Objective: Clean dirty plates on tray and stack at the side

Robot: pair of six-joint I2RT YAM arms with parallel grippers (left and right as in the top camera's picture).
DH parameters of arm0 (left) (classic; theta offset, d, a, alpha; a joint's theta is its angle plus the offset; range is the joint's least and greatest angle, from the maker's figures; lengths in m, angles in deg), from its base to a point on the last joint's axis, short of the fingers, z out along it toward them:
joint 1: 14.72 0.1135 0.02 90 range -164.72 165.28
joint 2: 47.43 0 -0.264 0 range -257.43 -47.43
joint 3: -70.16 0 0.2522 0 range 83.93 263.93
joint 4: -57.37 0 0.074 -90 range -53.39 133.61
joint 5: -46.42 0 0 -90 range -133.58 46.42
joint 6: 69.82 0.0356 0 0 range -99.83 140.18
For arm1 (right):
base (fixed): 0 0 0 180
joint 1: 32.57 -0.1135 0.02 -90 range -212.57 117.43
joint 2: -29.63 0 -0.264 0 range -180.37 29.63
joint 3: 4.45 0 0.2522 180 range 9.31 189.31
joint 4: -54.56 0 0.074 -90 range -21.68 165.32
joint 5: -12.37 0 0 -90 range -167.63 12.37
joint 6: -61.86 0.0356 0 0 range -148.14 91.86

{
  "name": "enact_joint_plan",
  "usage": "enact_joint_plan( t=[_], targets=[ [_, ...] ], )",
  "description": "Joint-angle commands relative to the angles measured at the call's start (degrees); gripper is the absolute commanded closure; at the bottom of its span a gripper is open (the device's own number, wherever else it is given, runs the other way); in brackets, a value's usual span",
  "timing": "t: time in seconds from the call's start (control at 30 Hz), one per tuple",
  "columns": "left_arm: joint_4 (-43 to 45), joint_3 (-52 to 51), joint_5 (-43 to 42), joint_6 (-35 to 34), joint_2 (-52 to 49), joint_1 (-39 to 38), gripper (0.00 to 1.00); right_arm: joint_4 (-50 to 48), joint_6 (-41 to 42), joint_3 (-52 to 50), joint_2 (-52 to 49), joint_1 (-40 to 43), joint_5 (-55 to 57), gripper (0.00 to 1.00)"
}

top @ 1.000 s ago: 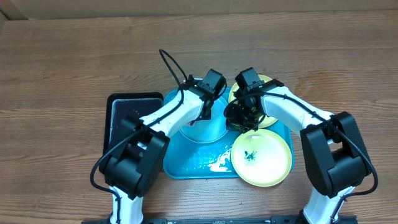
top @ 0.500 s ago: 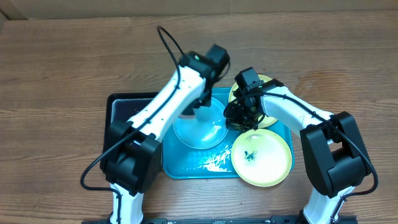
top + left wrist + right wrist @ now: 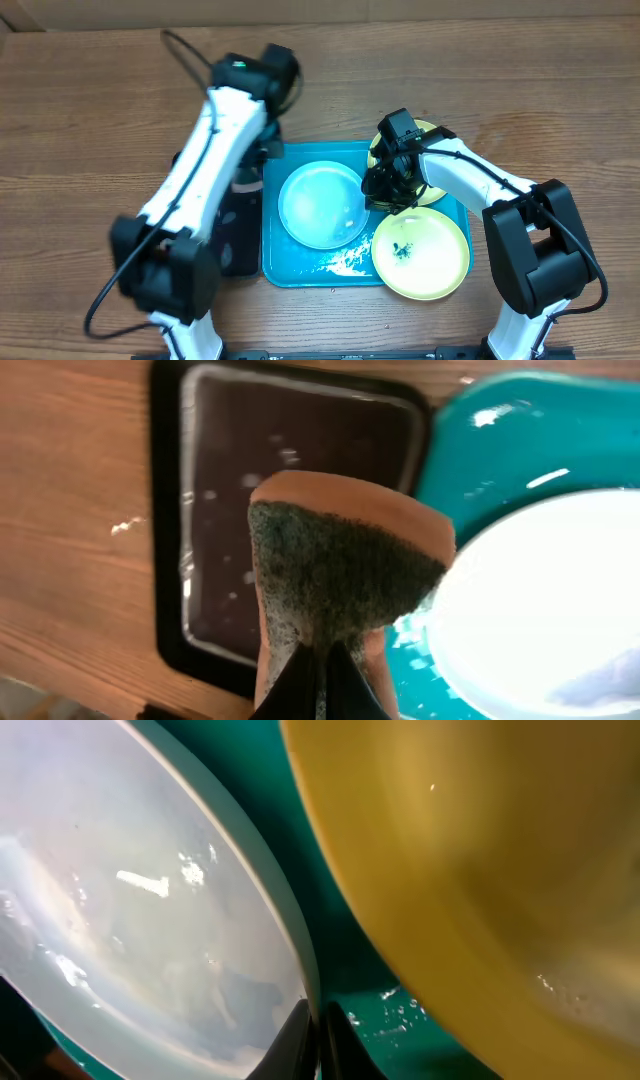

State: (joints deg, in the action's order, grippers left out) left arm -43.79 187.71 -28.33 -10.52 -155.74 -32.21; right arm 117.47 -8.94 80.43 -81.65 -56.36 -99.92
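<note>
The pale blue plate (image 3: 322,205) lies on the turquoise tray (image 3: 290,262), wet and without smudges. My right gripper (image 3: 383,190) is shut on its right rim, which shows between the fingers in the right wrist view (image 3: 312,1010). One yellow-green plate (image 3: 420,253) with a dark smudge sits at the tray's front right. The other yellow-green plate (image 3: 425,140) lies at the back right, partly under my right arm. My left gripper (image 3: 322,682) is shut on a green-and-orange sponge (image 3: 340,565) and holds it over the black tray (image 3: 300,480), left of the blue plate (image 3: 560,600).
The smaller black tray (image 3: 240,235) touches the turquoise tray's left side, with droplets on it. White foam (image 3: 350,262) lies on the turquoise tray's front. Bare wooden table surrounds both trays. The near yellow-green plate (image 3: 500,850) crowds my right gripper.
My left arm has lifted the sponge off the pale blue plate and swung left over the black tray. The blue plate now lies uncovered. The right arm has not moved.
</note>
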Motion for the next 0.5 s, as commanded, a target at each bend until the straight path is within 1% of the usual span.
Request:
enact_joint_plan(
  t=[0.0,0.2,0.37,0.43,0.47],
  targets=[
    [-0.5,-2.75,-1.36,2.03,3.78,3.32,0.96,1.66,-2.54,4.02,0.15,-0.55,2.23,0.96],
    [1.7,-9.09,-1.79,2.49,6.08,7.52,0.96,5.81,-3.17,10.12,0.17,-0.61,4.92,0.96],
    [4.81,-13.09,-3.41,3.54,6.12,8.5,0.96,8.11,-3.58,13.35,0.17,-0.63,4.85,0.96],
    [5.88,-13.88,-3.93,3.54,6.12,8.48,0.96,8.57,-2.19,13.79,0.17,-0.61,4.9,0.96],
    [6.23,-13.94,-3.98,3.54,6.12,8.5,0.96,8.92,-0.07,13.84,0.17,-0.61,4.83,0.96]
  ],
)
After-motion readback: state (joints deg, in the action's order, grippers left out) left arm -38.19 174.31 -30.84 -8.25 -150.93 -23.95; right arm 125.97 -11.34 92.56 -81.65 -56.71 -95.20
